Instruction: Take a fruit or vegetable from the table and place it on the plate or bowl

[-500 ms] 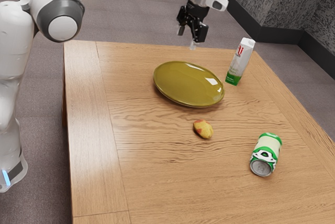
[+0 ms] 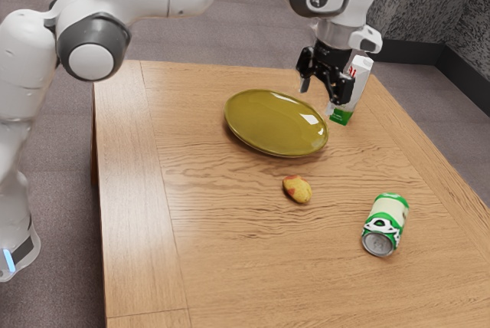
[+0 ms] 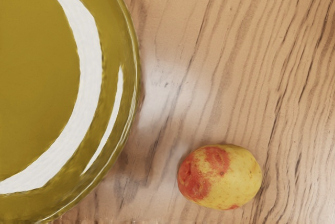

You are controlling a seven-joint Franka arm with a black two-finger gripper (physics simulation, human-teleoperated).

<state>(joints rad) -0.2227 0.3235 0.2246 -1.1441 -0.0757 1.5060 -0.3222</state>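
Black and two-fingered, the tool (image 2: 317, 96) hangs above the far side of the table (image 2: 230, 251), its fingers spread apart and nothing between them. It sits over the plate's rim towards the exterior view's right, and right behind it stands one carton (image 2: 358, 75), white with a green base and red print. The tool covers the carton's middle, so its label is hard to read, and I cannot tell whether the two touch. Just below the tool lies one plate (image 2: 276, 123), olive green and glossy, with nothing on it. In the wrist view the plate (image 3: 47, 93) is cut off by the frame, only part of its rim and a bright streak of glare showing. Next out, one fruit (image 2: 297, 188), the task's thing: small, yellow with red blotches, lying on the bare wood on the plate's near side, close to the rim but apart from it. The wrist view has the fruit (image 3: 220, 177) whole, with a strip of wood grain between it and the plate. Farther towards the exterior view's right, one can (image 2: 385, 224), green and white, lies on its side, well apart from the fruit, its metal end facing the camera. Nothing stands between tool and fruit except the plate's edge.
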